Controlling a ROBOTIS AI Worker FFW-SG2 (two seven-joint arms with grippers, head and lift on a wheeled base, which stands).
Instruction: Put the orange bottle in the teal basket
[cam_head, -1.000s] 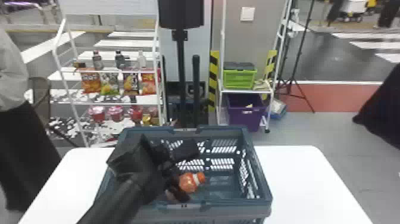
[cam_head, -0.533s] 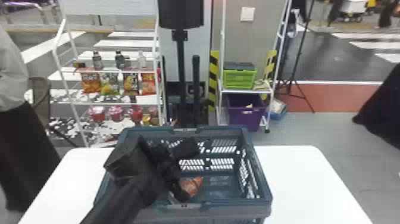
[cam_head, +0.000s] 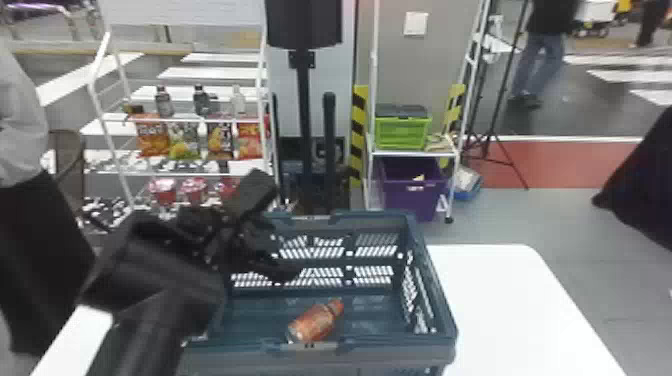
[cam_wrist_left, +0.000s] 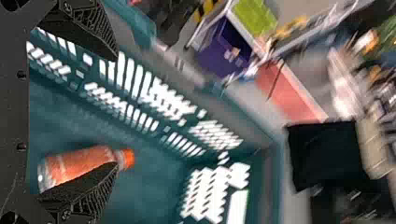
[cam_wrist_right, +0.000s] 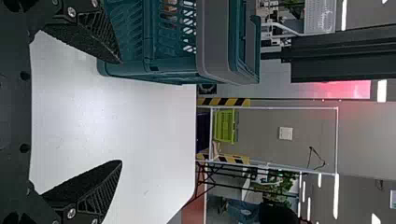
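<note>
Left fingers (cam_head: 256, 194) open over teal basket (cam_head: 400, 351), orange bottle (cam_head: 314, 322) lying loose inside, below them. Right fingers (cam_wrist_right: 88, 186) open above surface (cam_wrist_right: 140, 121), basket near one finger.

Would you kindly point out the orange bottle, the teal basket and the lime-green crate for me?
Orange bottle (cam_wrist_left: 79, 162): left wrist view, on the middle of its body.
Teal basket (cam_head: 400, 351): head view, on its near rim.
Lime-green crate (cam_head: 402, 133): head view, on its front side.
</note>
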